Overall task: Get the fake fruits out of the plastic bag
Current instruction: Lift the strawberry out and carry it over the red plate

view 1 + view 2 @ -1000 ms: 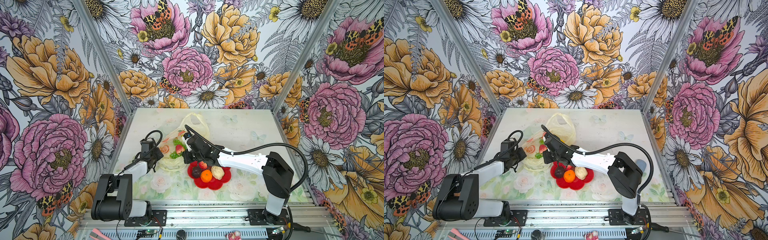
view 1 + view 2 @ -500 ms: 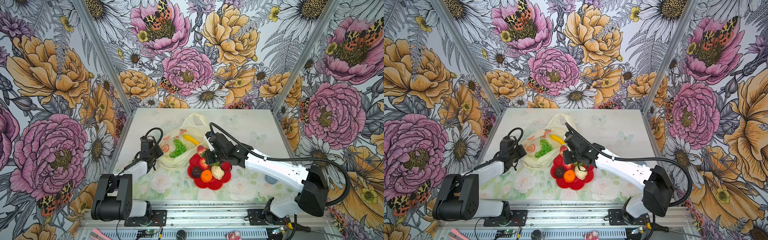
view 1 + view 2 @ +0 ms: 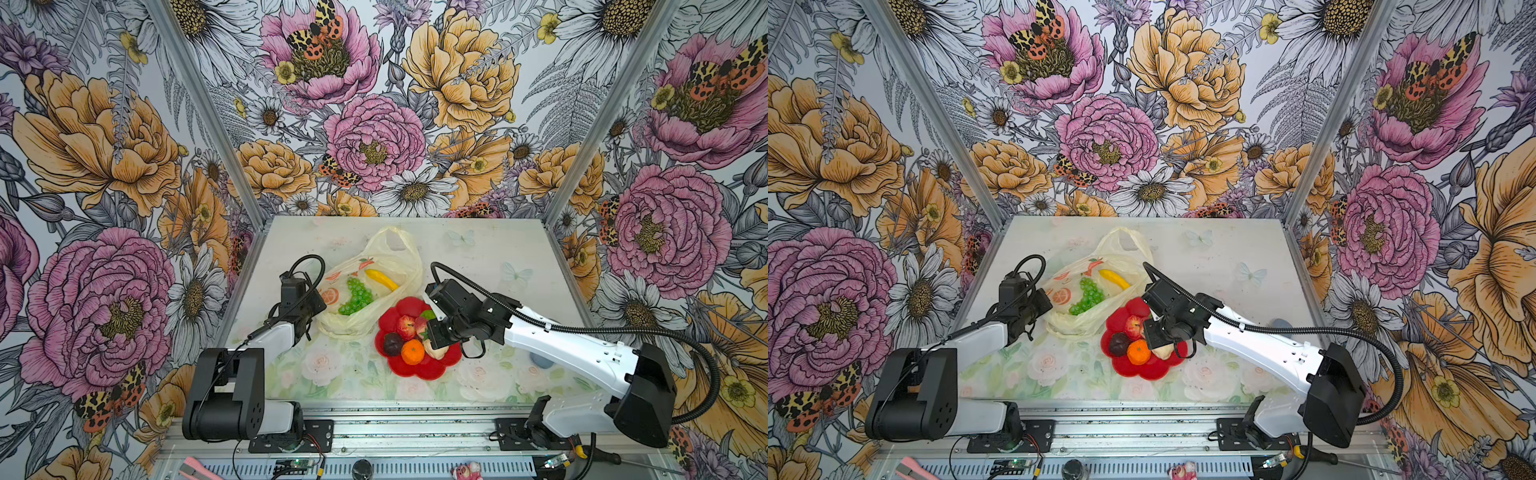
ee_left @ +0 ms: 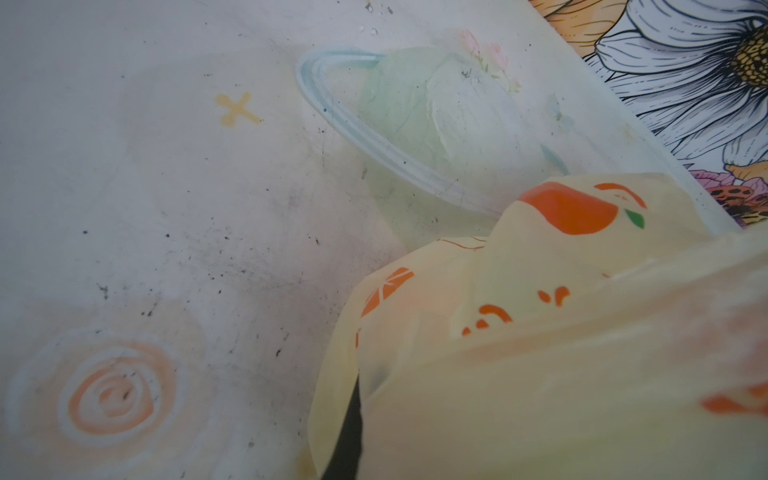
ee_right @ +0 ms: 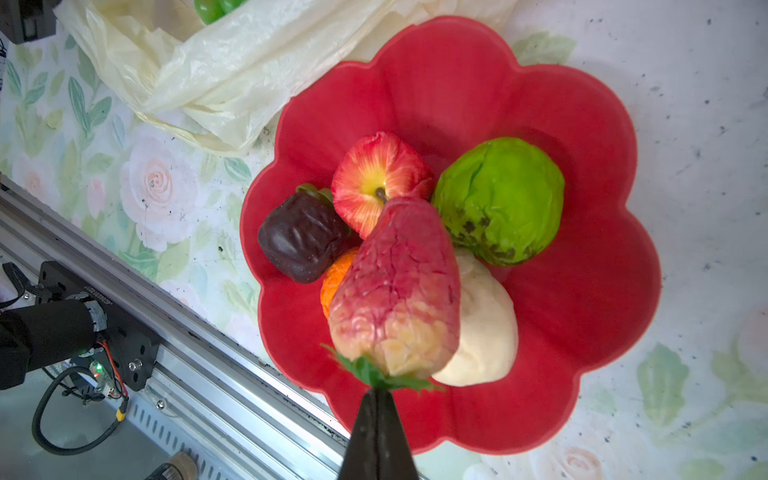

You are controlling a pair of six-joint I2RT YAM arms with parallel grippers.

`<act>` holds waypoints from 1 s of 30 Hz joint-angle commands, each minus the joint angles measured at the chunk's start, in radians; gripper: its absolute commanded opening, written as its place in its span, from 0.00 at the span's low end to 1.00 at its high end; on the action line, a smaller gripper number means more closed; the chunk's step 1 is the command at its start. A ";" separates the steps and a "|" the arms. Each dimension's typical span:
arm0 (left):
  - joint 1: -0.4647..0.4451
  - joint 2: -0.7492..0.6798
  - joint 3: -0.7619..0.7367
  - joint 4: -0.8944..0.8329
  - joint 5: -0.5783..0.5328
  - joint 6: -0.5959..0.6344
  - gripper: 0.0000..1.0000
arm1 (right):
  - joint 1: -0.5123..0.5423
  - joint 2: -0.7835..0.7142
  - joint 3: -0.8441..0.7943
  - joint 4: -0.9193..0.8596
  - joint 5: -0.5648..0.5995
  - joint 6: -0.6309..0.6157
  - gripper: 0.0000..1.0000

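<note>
My right jaws pinch the strawberry by its leafy cap, its tip aimed down at the red plate. My left jaws clench the plastic bag, with the grape bunch and banana inside.

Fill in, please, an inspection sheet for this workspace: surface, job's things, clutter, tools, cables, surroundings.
Surface: table with pale flower print, dark specks.
Job's things: plastic bag holds green grapes and banana; apple, plum, orange, cream piece, green fruit lie on red plate.
Clutter: grey-blue pad under right arm; pink toy on front rail.
Tools: left tool shut on bag edge; right tool shut on strawberry leaf, over plate.
Cables: black hose arches along right arm; loop at left wrist.
Surroundings: floral walls on three sides.
</note>
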 commanded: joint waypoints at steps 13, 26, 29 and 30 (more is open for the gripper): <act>0.008 -0.019 -0.014 0.046 0.017 0.024 0.00 | 0.006 0.076 0.033 -0.058 -0.050 -0.029 0.00; 0.010 -0.021 -0.022 0.058 0.024 0.024 0.00 | 0.003 0.186 0.098 -0.061 -0.020 -0.046 0.00; 0.012 -0.023 -0.023 0.059 0.024 0.023 0.00 | 0.003 0.210 0.116 -0.059 -0.005 -0.050 0.02; 0.011 -0.023 -0.023 0.058 0.025 0.023 0.00 | 0.003 0.215 0.118 -0.058 0.001 -0.052 0.03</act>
